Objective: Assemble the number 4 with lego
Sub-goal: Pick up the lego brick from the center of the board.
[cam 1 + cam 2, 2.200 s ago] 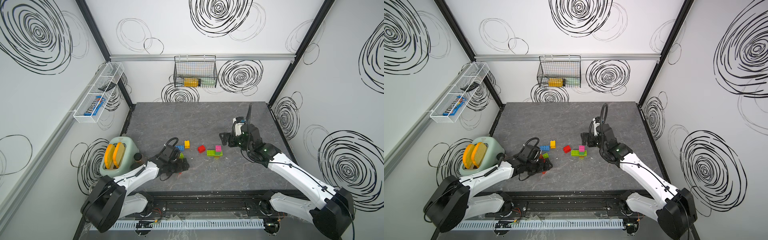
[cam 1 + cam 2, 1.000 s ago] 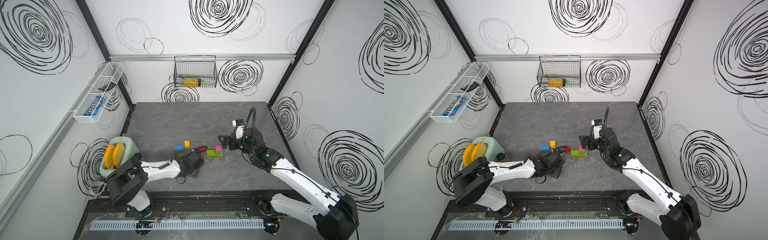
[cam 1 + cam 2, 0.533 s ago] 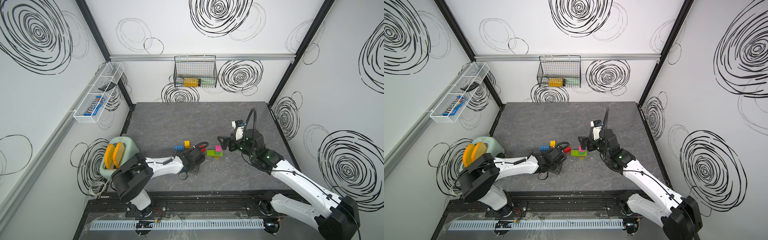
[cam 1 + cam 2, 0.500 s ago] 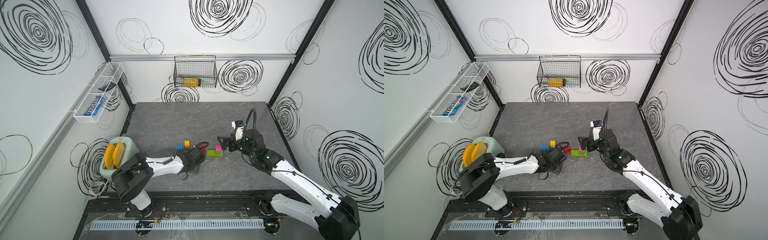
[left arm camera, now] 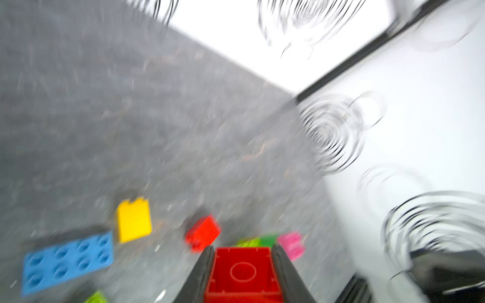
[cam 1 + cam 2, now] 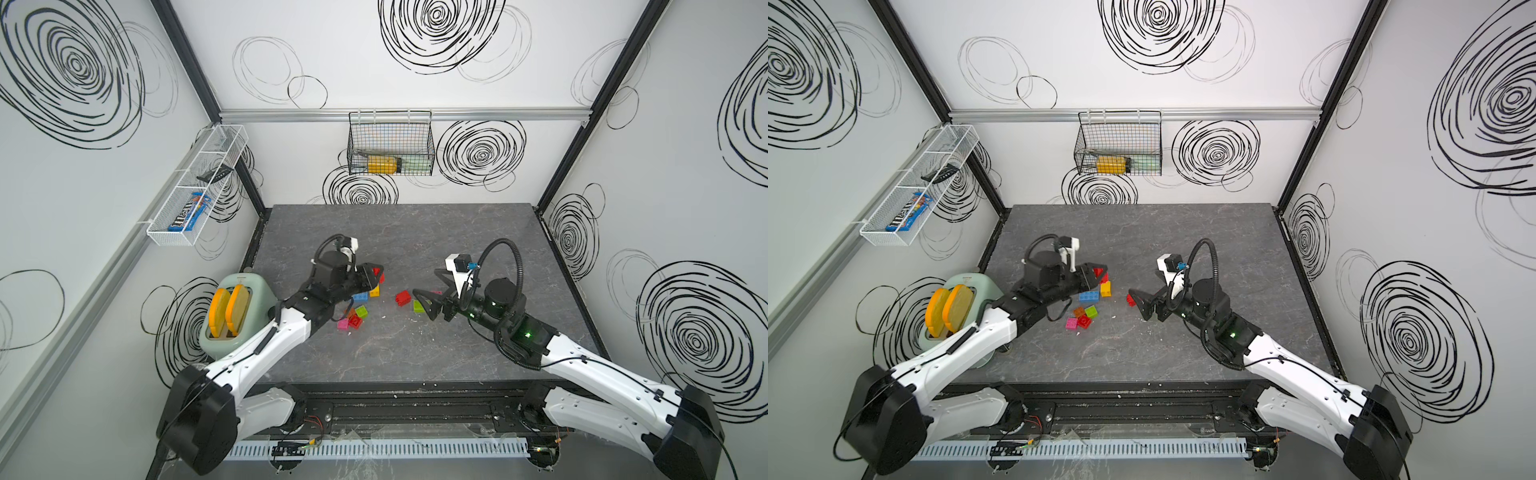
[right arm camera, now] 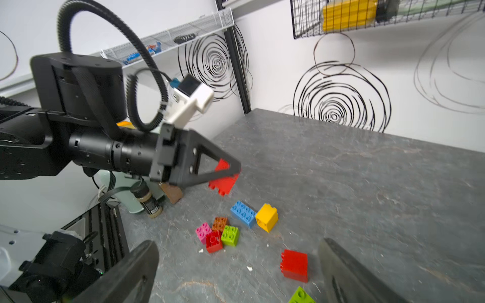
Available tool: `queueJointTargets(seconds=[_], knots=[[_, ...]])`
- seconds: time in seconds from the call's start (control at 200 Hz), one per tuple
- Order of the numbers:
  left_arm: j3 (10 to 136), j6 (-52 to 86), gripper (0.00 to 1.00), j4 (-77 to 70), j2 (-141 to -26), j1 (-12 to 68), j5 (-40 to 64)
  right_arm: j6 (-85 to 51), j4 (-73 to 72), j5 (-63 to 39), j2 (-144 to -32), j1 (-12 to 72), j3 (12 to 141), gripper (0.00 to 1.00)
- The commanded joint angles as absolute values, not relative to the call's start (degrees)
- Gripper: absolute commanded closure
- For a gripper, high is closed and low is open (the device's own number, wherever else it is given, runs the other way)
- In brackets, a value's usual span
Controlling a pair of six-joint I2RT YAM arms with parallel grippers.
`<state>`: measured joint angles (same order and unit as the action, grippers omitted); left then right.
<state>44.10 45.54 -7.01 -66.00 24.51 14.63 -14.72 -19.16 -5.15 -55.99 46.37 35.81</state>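
Robot lab test cell: swirl-scribbled white walls (image 6: 457,62), black frame posts (image 6: 590,108), grey tabletop (image 6: 399,232), hanging wire basket (image 6: 415,133).

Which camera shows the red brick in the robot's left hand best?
The left wrist camera. The red brick is big and close there, hollow underside facing us, pinched in the left hand. The right wrist camera shows the brick from the side, partly hidden by the hand. In both top views the brick is a tiny speck.

1. Held red brick (image 7: 223,179): pinched in the left gripper (image 7: 234,170), hollow underside facing its wrist.
2. Blue plate (image 7: 242,213) and yellow brick (image 7: 266,217): touching, below that gripper.
3. Cluster (image 7: 217,234) of pink, orange, red and lime bricks: studs up except the red one, nearer its wrist.
4. Tipped red brick (image 7: 294,265) and lime-green brick (image 7: 301,296): at the right gripper (image 7: 237,246), by its spread fingertips.
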Motion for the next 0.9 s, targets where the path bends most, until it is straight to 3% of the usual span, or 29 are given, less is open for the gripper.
queueJointTargets(seconds=[0.0,0.255,0.445,0.691,0.771,0.896], knots=[[44.1,60.1,1.00,-23.6,-64.4,23.6,21.7,-15.1,-30.3,-4.6,-59.6,46.9,36.8,0.00],[42.8,86.0,1.00,-38.8,-64.3,23.6,22.8,-13.0,-41.2,-3.5,-70.0,50.6,43.4,0.04],[38.6,92.0,1.00,-44.7,-61.9,24.4,16.8,-6.0,-50.4,5.0,-75.2,54.1,45.2,0.12],[36.2,92.9,1.00,-46.8,-58.8,25.8,12.0,6.8,-55.0,2.5,-80.8,56.5,49.1,0.17],[36.1,92.0,1.00,-46.2,-57.9,26.5,10.8,6.7,-56.5,3.5,-82.4,56.7,49.9,0.27],[35.6,91.8,1.00,-45.1,-56.9,27.1,9.6,7.2,-59.2,4.2,-84.1,56.9,51.1,0.33]])
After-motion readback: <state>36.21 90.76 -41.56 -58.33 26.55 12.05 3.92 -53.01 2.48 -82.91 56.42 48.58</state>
